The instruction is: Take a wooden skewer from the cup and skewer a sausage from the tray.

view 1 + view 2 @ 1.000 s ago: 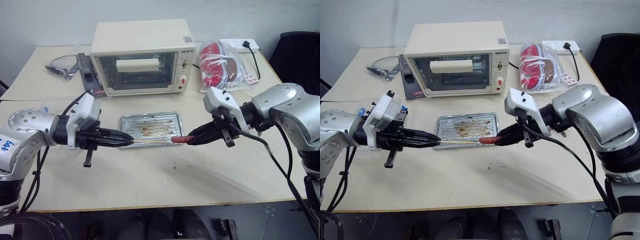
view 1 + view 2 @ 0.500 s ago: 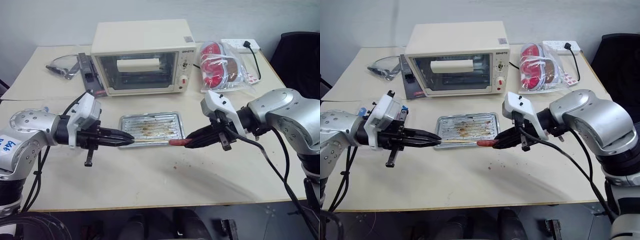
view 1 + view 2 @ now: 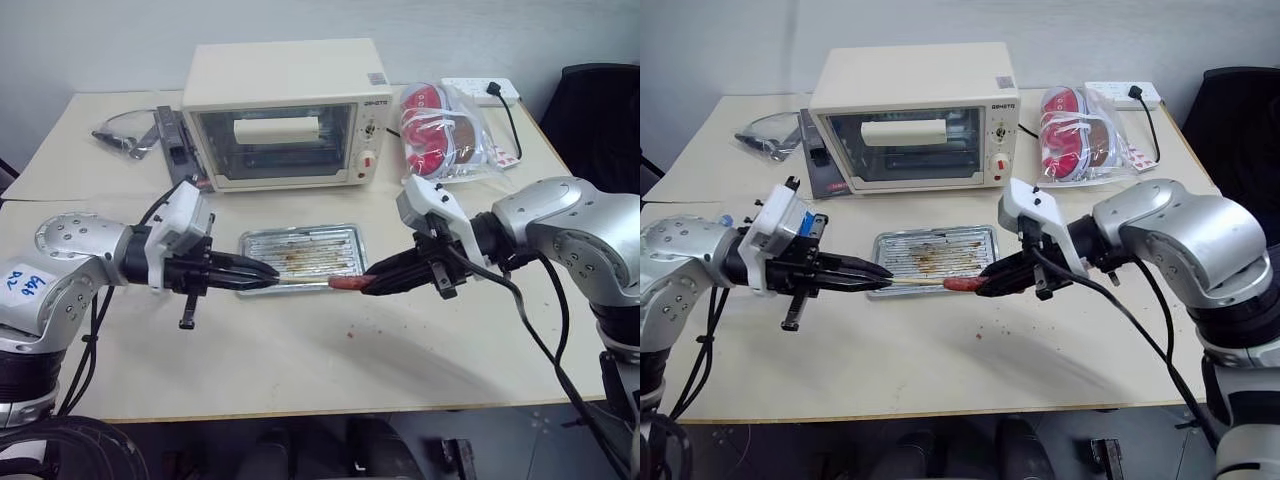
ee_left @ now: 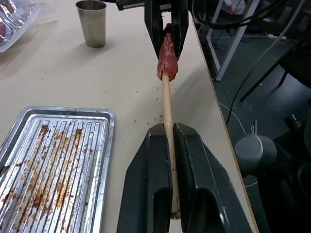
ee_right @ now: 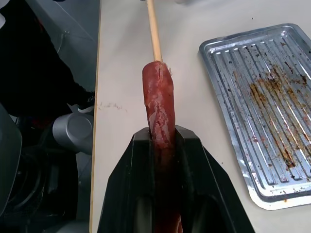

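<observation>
Over the tray's near edge: the wooden skewer (image 4: 166,114) and the sausage (image 5: 159,104) are joined end to end, both held clear of the table (image 3: 300,350).
Left gripper (image 3: 268,272): fingers pressed together on the skewer's blunt end, stick pointing across the tray (image 3: 902,262) toward the other arm.
Right gripper (image 3: 985,285): pinching the sausage by its rear half; the free front half sticks out past the fingertips toward the skewer.
Skewer tip: well inside the sausage, hidden in the meat; the bare stick between gripper and sausage has grown shorter.
Risk, off-axis push: if stick and sausage are not in line, the tip could break out through the side or split the casing, which already looks torn.
Risk, slip: a push against a smooth sausage could slide it back between the fingers.
Risk, bending: the thin stick, gripped only at its far end, could bow or snap.
Cup (image 4: 92,23): well beyond the tray, past the right gripper.
</observation>
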Robot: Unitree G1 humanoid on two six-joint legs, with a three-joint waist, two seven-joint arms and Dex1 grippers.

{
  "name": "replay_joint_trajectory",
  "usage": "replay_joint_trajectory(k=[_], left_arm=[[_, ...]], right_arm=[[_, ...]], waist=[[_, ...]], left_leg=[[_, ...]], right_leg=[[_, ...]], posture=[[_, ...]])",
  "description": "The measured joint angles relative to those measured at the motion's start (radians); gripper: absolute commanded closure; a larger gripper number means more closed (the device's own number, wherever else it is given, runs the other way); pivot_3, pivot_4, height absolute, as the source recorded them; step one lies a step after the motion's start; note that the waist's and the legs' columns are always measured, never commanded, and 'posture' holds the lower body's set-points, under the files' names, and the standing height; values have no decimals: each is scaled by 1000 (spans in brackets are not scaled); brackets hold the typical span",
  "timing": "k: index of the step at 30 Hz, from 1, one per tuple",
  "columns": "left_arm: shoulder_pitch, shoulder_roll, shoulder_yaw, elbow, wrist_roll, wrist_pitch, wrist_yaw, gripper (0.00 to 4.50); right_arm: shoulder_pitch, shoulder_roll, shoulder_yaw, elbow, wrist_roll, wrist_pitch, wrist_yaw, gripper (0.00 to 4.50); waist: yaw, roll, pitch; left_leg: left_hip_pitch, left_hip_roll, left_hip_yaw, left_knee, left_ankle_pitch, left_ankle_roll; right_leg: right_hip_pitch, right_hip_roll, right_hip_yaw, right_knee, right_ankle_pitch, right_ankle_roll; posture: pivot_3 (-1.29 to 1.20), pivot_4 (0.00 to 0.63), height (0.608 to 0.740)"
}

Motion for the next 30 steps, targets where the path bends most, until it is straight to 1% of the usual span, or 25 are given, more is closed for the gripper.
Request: replay_joint_trajectory(k=[5,7,8,9,10,11,17,20,22,24,27,28,30], left_arm=[[-18,-15,-16,7,13,-2,-7,4500],[-22,-17,-19,7,15,-3,-9,4500],[-22,-18,-20,7,16,-3,-9,4500],[-22,-21,-22,7,17,-3,-9,4500],[-22,-24,-25,7,17,-4,-9,4500],[-22,-25,-29,7,18,-4,-9,4500],[1,-25,-23,10,39,-16,10,4500],[81,-25,21,8,55,-20,58,4500],[159,-26,90,-13,60,-23,117,4500],[225,-33,158,-57,73,-31,178,4500],[331,-96,275,-126,117,-49,319,4500],[388,-120,326,-164,134,-49,374,4500],[474,-156,381,-224,156,-51,441,4500]], right_arm=[[-1,0,-4,-16,5,4,-11,4168],[-1,1,-4,-16,8,4,-12,3561],[-1,1,-4,-17,9,5,-12,3490],[-1,4,-4,-24,14,5,-12,3168],[-1,6,-4,-29,19,5,-12,2959],[-1,7,-4,-32,22,6,-11,2661],[-1,-1,-2,-35,18,-23,-2,1244],[-25,-38,-4,-8,-16,-67,15,1244],[-76,-50,-20,49,-32,-82,18,1244],[-95,-60,-39,78,-36,-93,26,1244],[-114,-78,-58,110,-27,-109,69,1244],[-135,-78,-64,129,-23,-109,79,1244],[-167,-81,-89,164,-25,-114,84,1244]], waist=[[0,0,0],[0,0,0],[0,0,0],[0,0,0],[0,0,0],[0,0,0],[-1,0,0],[-3,0,0],[-3,0,0],[0,0,0],[2,0,0],[3,0,0],[3,0,0]], left_leg=[[0,0,0,0,0,0],[0,0,0,0,0,0],[0,0,0,0,0,0],[0,0,0,0,0,0],[0,0,0,0,0,0],[0,0,0,1,0,0],[0,0,0,1,0,0],[0,0,0,1,0,0],[0,1,0,0,0,0],[0,0,0,0,0,0],[0,0,0,0,0,1],[0,0,0,0,-1,1],[0,0,0,0,-1,1]], right_leg=[[0,0,0,0,0,0],[0,0,0,0,0,0],[0,0,0,0,0,0],[0,0,0,0,0,0],[0,0,0,0,0,0],[0,0,0,0,0,0],[0,0,0,0,0,0],[0,0,0,0,0,0],[0,0,0,0,0,0],[0,0,0,0,0,0],[0,0,1,-1,0,0],[0,0,1,-1,0,0],[0,-1,0,-2,0,0]], posture=[[0,150,740],[0,150,740],[0,150,740],[0,150,740],[0,150,740],[0,150,740],[0,150,740],[0,150,740],[0,150,740],[0,150,740],[0,150,740],[0,150,740],[0,150,740]])
